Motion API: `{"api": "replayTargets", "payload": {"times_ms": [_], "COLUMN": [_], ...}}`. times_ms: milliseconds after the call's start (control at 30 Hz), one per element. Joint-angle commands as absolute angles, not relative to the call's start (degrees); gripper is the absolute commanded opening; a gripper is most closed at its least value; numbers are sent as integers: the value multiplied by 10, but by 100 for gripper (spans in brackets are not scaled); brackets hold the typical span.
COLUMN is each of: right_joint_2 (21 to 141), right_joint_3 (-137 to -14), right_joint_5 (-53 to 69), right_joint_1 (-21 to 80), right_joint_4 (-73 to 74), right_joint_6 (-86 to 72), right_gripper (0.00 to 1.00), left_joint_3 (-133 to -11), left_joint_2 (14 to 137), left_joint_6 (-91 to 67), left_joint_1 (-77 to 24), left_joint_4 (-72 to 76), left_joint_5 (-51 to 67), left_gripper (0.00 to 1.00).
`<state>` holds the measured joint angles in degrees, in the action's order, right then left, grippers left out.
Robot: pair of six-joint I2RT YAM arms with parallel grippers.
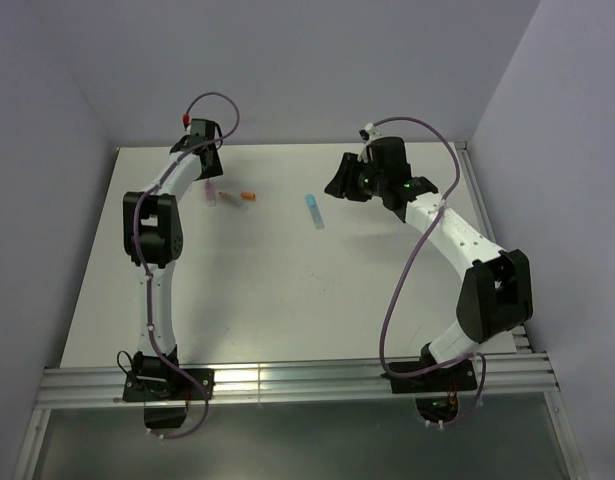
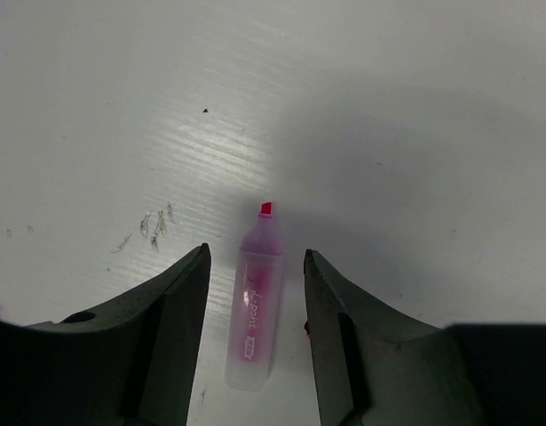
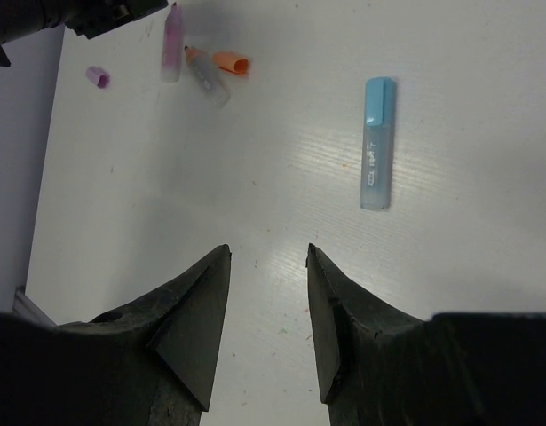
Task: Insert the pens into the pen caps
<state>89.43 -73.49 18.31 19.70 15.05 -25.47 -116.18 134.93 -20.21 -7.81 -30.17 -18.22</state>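
At the far left of the table (image 1: 287, 300), the left gripper (image 2: 257, 251) is open, with one finger on each side of the pink pen (image 2: 257, 302) and a small gap both sides. The pen lies flat. The left arm reaches far and bends down. The right gripper (image 3: 268, 248) is open and empty, up over the table, with the blue pen (image 3: 376, 142) lying ahead of it
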Motion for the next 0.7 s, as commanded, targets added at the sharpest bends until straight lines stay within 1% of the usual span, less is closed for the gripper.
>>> {"api": "replayTargets", "payload": {"times_ms": [0, 167, 667], "right_joint_2": [881, 881, 889], "right_joint_3": [-733, -732, -735], "right_joint_5": [191, 192, 201], "right_joint_1": [192, 192, 192], "right_joint_4": [126, 127, 124], "right_joint_6": [-253, -252, -255], "right_gripper": [48, 48, 48], "left_joint_3": [-1164, -1172, -1185], "left_joint_2": [1357, 1368, 1390], "left_joint_6": [-179, -160, -152], "left_joint_1": [-69, -61, -59], "left_joint_4": [-283, -281, -308], "left_joint_5": [-138, -98, -97], "left_gripper": [51, 52, 52]}}
